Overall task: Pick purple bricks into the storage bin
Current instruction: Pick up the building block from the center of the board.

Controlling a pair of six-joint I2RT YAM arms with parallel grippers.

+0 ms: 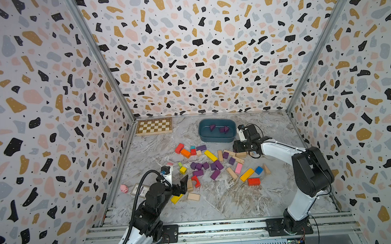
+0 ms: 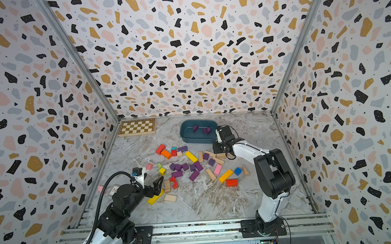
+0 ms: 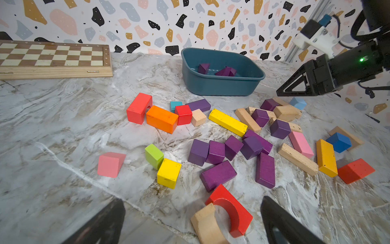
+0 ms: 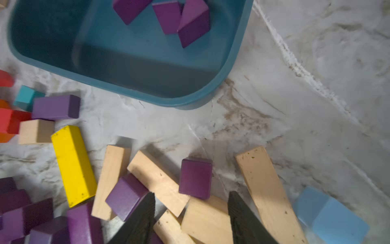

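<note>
Right wrist view: my right gripper (image 4: 191, 193) hangs parted, empty, by a purple brick (image 4: 195, 178) near the storage bin (image 4: 232, 69), a short carry, I judge. Three purple bricks (image 4: 168, 19) lie inside; left gripper (image 3: 192, 200) spread wide, farther off.

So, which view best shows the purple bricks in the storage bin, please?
Right wrist: the purple bricks appear large inside the storage bin. Left wrist hides their bases behind its wall; in both top views they're tiny.
</note>
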